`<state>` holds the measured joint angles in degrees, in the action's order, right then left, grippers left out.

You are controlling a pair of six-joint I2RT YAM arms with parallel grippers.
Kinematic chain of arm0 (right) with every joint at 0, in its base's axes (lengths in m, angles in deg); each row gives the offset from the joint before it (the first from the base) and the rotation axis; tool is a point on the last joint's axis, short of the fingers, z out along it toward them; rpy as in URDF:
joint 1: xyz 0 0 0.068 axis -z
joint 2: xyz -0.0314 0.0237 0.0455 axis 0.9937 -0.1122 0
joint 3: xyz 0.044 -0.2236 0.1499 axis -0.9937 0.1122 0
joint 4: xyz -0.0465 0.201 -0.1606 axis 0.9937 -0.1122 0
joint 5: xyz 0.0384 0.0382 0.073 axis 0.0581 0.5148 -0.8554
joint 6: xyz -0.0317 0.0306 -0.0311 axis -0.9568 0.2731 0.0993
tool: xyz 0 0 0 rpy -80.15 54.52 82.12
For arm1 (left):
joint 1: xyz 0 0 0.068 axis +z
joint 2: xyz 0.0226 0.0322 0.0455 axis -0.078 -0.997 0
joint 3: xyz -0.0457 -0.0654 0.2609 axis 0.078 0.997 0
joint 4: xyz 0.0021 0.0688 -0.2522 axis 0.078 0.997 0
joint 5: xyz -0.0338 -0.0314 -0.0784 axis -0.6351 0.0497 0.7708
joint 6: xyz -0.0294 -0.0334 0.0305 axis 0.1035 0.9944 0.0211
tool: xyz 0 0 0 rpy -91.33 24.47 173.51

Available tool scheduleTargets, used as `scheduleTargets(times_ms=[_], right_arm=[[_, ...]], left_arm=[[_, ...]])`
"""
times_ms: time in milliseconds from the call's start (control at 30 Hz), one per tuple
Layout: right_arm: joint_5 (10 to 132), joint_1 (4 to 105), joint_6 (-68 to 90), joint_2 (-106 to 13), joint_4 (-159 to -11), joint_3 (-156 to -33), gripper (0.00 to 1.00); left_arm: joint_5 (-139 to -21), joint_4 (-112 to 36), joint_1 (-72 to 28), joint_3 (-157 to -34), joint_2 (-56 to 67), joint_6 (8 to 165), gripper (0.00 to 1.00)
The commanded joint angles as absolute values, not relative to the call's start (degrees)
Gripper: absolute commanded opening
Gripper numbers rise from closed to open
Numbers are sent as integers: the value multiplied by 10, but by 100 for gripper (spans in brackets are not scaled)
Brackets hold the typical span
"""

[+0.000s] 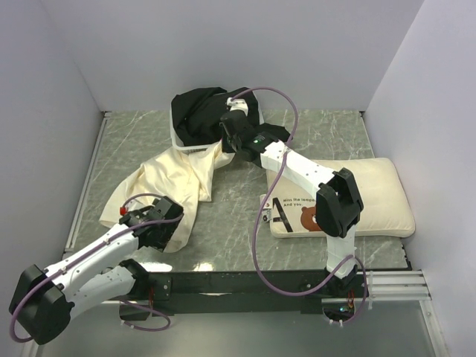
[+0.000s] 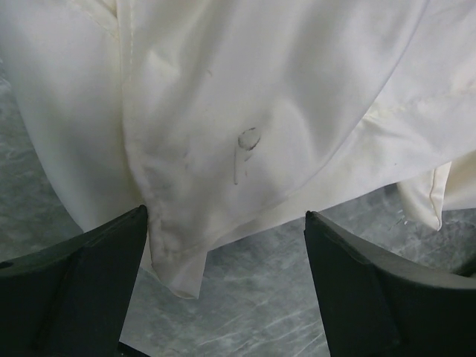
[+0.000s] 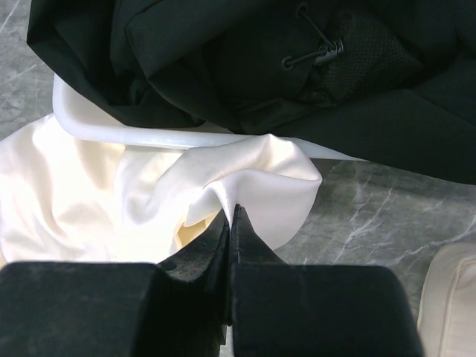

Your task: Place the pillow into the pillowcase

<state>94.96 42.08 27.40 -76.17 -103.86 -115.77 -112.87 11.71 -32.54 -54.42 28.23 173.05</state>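
The pillowcase (image 1: pixel 175 182) lies crumpled at the centre left of the table, cream and shiny. It also fills the left wrist view (image 2: pixel 245 111) and shows in the right wrist view (image 3: pixel 111 201). My right gripper (image 3: pixel 233 212) is shut on a fold of the pillowcase at its far right corner, in the top view (image 1: pixel 227 145). My left gripper (image 2: pixel 227 223) is open at the pillowcase's near corner, in the top view (image 1: pixel 160 227); a cloth tip hangs by its left finger. The pillow (image 1: pixel 372 197) with the bear face lies at the right, partly under my right arm.
A black cloth heap (image 1: pixel 201 111) sits over a white rim at the back centre, just behind my right gripper; it also shows in the right wrist view (image 3: pixel 297 67). Grey walls close in on three sides. The marble table (image 1: pixel 230 223) shows between pillowcase and pillow.
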Motion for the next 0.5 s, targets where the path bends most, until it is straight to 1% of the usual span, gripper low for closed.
scheduleTargets(times_ms=[0, 67, 100, 133, 167, 200, 233, 333, 367, 400, 433, 467], right_arm=[[969, 422, 272, -727, -1036, -1162, 0], [971, 422, 271, -724, -1036, -1160, 0], [971, 423, 270, -722, -1037, -1161, 0], [971, 424, 271, -720, -1038, -1161, 0], [972, 426, 270, -715, -1042, -1161, 0], [973, 427, 271, -712, -1045, -1161, 0], [978, 428, 269, -708, -1048, -1160, 0], [992, 439, 265, -682, -1064, -1156, 0], [1006, 444, 264, -666, -1075, -1155, 0], [1012, 456, 266, -658, -1082, -1155, 0], [1014, 472, 275, -632, -1100, -1154, 0], [1010, 493, 278, -621, -1105, -1151, 0]], left_arm=[[-1118, 93, -331, -537, 283, 1758, 87], [-1131, 78, -331, -536, 303, 1749, 70], [-1139, 66, -331, -535, 312, 1735, 47], [-1148, 60, -331, -535, 322, 1727, 33], [-1184, 61, -331, -543, 342, 1719, 19], [-1207, 67, -330, -552, 353, 1708, 8], [-1230, 70, -326, -563, 365, 1693, 1], [-1329, 109, -300, -636, 414, 1641, 1], [-1348, 114, -289, -690, 422, 1605, 1], [-1383, 120, -277, -718, 427, 1583, 1], [-1418, 123, -249, -812, 425, 1521, 1], [-1452, 122, -241, -845, 420, 1500, 1]])
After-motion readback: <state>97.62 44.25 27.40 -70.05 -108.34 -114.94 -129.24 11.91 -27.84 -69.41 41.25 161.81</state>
